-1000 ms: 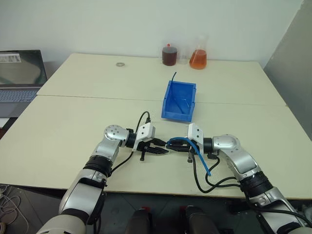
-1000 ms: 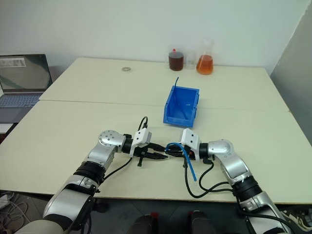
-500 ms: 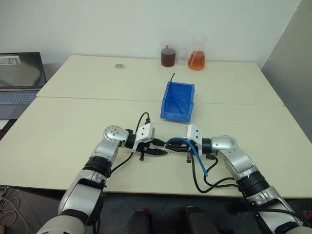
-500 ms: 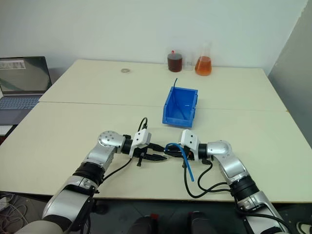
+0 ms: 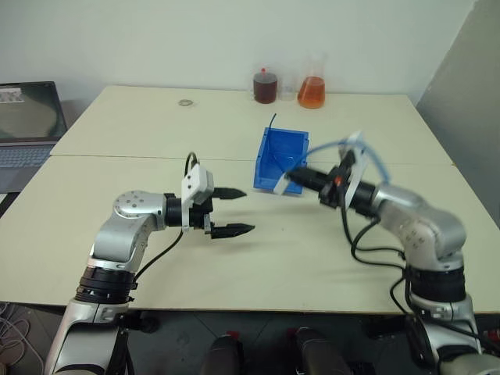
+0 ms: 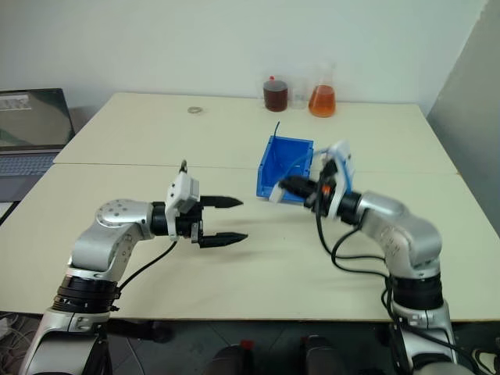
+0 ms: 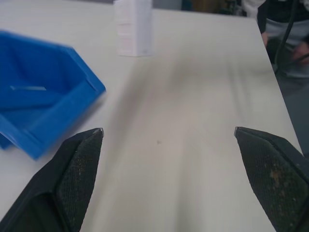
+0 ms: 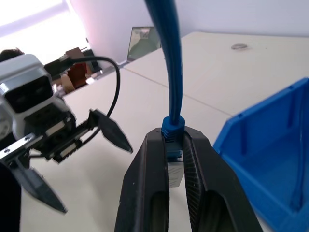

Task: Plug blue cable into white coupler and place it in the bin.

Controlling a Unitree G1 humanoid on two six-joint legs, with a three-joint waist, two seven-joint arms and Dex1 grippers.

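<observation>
My right gripper (image 5: 291,176) is lifted above the table just in front of the blue bin (image 5: 291,150), pointing left. It is shut on the plug end of the blue cable (image 8: 170,58). A small pale block, seemingly the white coupler (image 8: 174,170), sits between its fingers under the cable's blue boot. From there the cable arcs back over my right wrist (image 5: 348,143). My left gripper (image 5: 238,211) hovers left of the bin and apart from the right one, its jaws wide open and empty. The left wrist view shows the bin (image 7: 38,106) off to one side of the open fingers (image 7: 82,159).
Two flasks, one dark red (image 5: 265,86) and one orange (image 5: 311,92), stand at the table's far edge. A small metal ring (image 5: 185,102) lies back left and a laptop (image 5: 27,117) sits far left. A person (image 7: 285,29) shows beyond the table's edge.
Both arms rose off the table. My left gripper opened wide and drew away to the left. My right gripper carried the cable end up and back toward the bin.
</observation>
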